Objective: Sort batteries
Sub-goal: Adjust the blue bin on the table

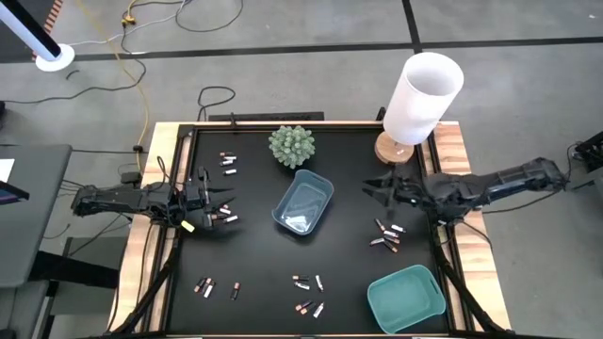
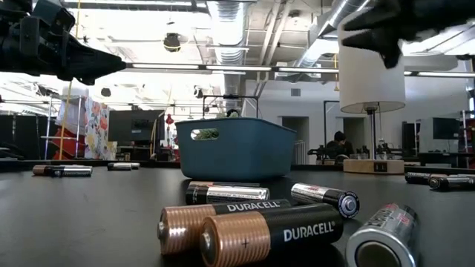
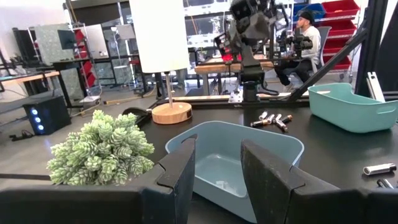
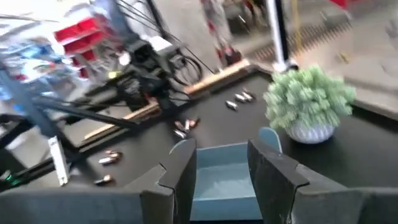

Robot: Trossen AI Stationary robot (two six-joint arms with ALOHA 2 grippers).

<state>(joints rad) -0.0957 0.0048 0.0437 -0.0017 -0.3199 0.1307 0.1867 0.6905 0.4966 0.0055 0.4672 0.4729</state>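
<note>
mostly black table (image 1: 254,235), scattered batteries (image 1: 386,235); left gripper (image 1: 226,209), right gripper (image 1: 372,188) open, empty

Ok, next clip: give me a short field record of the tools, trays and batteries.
left tool: open, empty, at the table's left side above a battery cluster
right tool: open, empty, at the right side
blue tray: table centre, no batteries visible inside
teal tray: near right corner, looks empty
batteries: scattered in small groups on the black table
other items: plant, lamp
</note>
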